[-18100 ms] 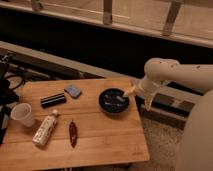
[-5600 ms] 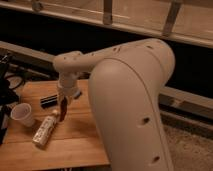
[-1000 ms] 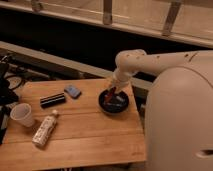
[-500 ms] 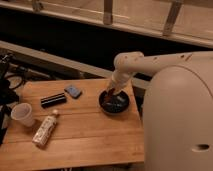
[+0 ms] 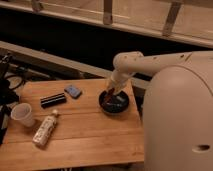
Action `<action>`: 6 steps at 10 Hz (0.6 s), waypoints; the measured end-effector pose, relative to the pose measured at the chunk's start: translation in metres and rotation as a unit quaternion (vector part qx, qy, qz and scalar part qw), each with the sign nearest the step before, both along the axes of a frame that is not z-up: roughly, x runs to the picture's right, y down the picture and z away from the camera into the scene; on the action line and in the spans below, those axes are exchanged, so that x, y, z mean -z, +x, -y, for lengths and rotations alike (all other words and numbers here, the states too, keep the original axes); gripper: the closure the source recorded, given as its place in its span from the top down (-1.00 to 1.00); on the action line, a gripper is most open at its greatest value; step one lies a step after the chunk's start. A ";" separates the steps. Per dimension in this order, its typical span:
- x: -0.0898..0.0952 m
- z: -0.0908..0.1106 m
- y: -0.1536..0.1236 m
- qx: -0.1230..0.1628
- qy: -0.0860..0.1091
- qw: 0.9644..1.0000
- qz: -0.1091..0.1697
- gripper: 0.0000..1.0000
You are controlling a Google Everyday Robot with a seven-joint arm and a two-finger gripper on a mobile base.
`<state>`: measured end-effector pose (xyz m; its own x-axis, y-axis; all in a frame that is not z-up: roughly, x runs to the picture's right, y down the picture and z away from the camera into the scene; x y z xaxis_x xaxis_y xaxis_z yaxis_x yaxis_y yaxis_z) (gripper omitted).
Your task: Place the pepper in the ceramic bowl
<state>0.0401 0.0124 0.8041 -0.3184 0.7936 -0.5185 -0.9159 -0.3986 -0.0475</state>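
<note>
placing step, by the look of it: gripper [image 5: 110, 92] down at the left rim of the ceramic bowl [image 5: 114, 103], with a reddish sliver between or just below the fingertips, taken to be the pepper [image 5: 109, 94]. hard to say whether the pepper is clamped or already let go, so cannot tell the gripper's state. pepper at any rate over the bowl's left edge, not out on the table [image 5: 80, 132].

next move, judged from this: if not yet released, ease the jaws apart with the pepper well inside the rim, then lift straight up without nudging the bowl. slender, tapering thing, likely to roll or catch on the rim (a shallow bowl gives little wall to stop it).

bowl round, low, black and glossy, near the table's right rear corner. table of pale wooden slats, matte. arm casing smooth, off-white, bulbous, filling the right of the view. elsewhere: white paper cup [image 5: 22, 114] at the left edge, white bottle [image 5: 45, 129] lying on its side beside it, flat black bar [image 5: 53, 100] and small blue-grey block [image 5: 73, 91] further back.
</note>
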 end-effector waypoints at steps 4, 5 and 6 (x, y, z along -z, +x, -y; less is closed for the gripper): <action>-0.001 0.000 -0.006 0.002 0.000 1.000 0.003 -0.01; -0.001 0.000 -0.006 0.002 0.001 1.000 0.003 -0.01; -0.002 -0.001 -0.006 0.002 0.001 1.000 0.004 -0.01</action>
